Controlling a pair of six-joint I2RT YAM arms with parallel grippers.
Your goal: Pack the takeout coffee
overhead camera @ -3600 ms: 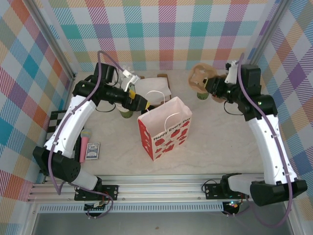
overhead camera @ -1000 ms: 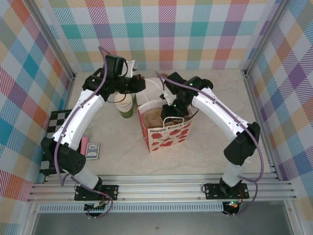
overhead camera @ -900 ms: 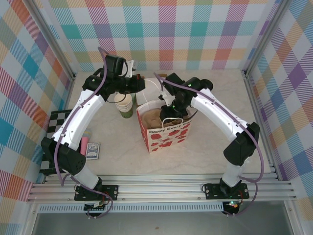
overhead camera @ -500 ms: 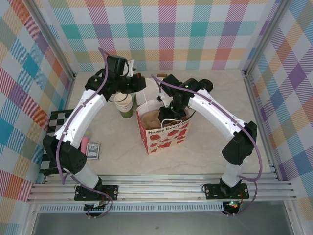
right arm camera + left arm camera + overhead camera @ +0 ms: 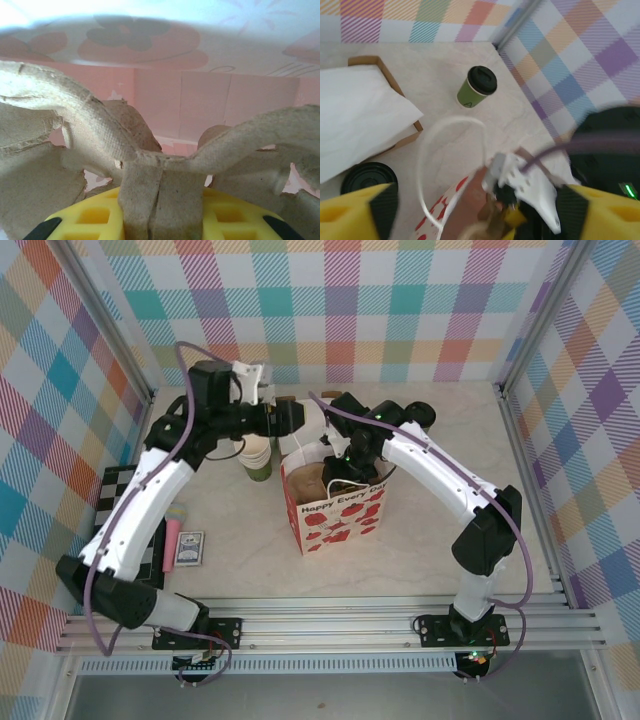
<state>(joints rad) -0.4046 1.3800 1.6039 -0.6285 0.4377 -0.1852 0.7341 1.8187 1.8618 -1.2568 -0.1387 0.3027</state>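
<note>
Pinches a pulp cup carrier (image 5: 85, 125) in the right gripper (image 5: 160, 220), jaws closed on its ridge, inside the strawberry-print bag (image 5: 335, 518). Holds the left gripper (image 5: 286, 418) just beyond, jaws wide and empty, by the bag's handle (image 5: 421, 165). Has the takeout coffee (image 5: 477, 87) upright on the table (image 5: 435, 75), far right, lid on.

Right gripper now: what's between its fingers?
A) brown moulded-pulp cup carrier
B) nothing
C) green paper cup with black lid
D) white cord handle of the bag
A: in the right wrist view the right gripper pinches the central ridge of the brown moulded-pulp cup carrier, down inside the red-and-white paper bag.
</note>
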